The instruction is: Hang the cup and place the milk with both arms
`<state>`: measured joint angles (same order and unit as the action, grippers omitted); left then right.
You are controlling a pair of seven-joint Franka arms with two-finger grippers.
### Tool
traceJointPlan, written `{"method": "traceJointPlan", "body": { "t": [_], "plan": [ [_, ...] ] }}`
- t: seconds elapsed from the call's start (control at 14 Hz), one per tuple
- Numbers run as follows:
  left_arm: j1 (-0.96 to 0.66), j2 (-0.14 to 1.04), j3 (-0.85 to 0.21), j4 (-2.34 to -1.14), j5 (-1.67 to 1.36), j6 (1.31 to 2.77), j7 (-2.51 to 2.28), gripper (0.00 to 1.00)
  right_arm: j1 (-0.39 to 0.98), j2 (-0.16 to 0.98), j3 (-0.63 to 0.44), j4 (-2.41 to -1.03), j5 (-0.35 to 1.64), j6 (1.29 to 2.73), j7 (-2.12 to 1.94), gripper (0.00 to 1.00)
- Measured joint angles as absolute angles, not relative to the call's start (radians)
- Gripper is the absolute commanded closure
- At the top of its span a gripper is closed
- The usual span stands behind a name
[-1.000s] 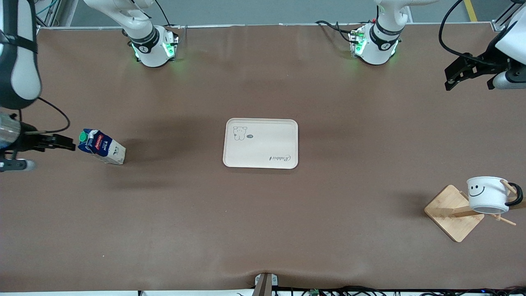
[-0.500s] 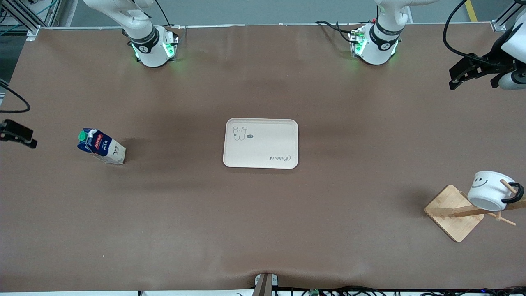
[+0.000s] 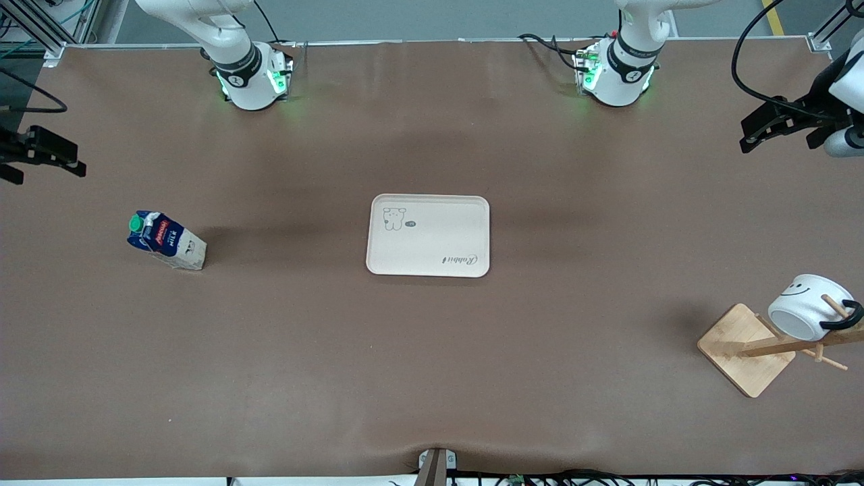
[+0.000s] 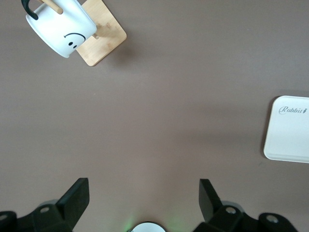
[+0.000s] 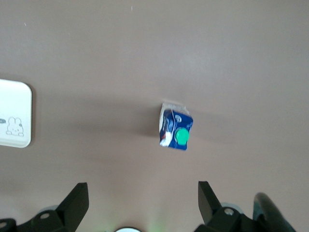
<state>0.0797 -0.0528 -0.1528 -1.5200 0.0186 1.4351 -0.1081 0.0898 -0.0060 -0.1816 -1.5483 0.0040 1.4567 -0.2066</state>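
The milk (image 3: 165,241) stands on the bare table toward the right arm's end, apart from the tray; it also shows in the right wrist view (image 5: 176,130). The cup (image 3: 810,316) hangs tilted by its black handle on a peg of the wooden rack (image 3: 746,349) at the left arm's end; it also shows in the left wrist view (image 4: 60,26). My right gripper (image 3: 50,154) is open and empty, up over the table's edge by the milk (image 5: 142,198). My left gripper (image 3: 759,128) is open and empty, up over the table's end by the rack (image 4: 143,193).
A white tray (image 3: 428,235) with a rabbit drawing lies flat at the table's middle; it also shows in the left wrist view (image 4: 288,128) and in the right wrist view (image 5: 14,113). The rack's base (image 4: 101,34) is a square wooden board.
My right gripper has drawn away from beside the milk, toward the robots' side. The cup has swung on its peg and now tilts more. My left gripper has shifted slightly.
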Motion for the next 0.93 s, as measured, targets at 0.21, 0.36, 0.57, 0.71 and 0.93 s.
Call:
{"method": "traceJointPlan", "body": {
  "t": [0.21,0.36,0.57,0.71,0.93],
  "plan": [
    [0.081,-0.051,-0.153,-1.52,0.012,1.436,-0.108,0.0,0.066,-0.068,-0.186,-1.676,-0.002,1.506,-0.206,0.0],
    [0.081,-0.051,-0.153,-1.52,0.011,1.436,-0.108,0.0,0.037,-0.068,-0.188,-1.657,-0.003,1.527,-0.207,0.0],
    [0.081,-0.049,-0.153,-1.519,0.011,1.437,-0.108,0.0,0.03,-0.069,-0.187,-1.554,-0.003,1.518,-0.207,0.0],
    [0.081,-0.049,-0.153,-1.515,0.011,1.439,-0.108,0.0,0.031,-0.068,-0.181,-1.529,-0.009,1.507,-0.207,0.0],
    [0.082,-0.049,-0.15,-1.511,0.011,1.44,-0.108,0.0,0.035,-0.065,-0.177,-1.529,-0.017,1.49,-0.206,0.0]
  ]
}}
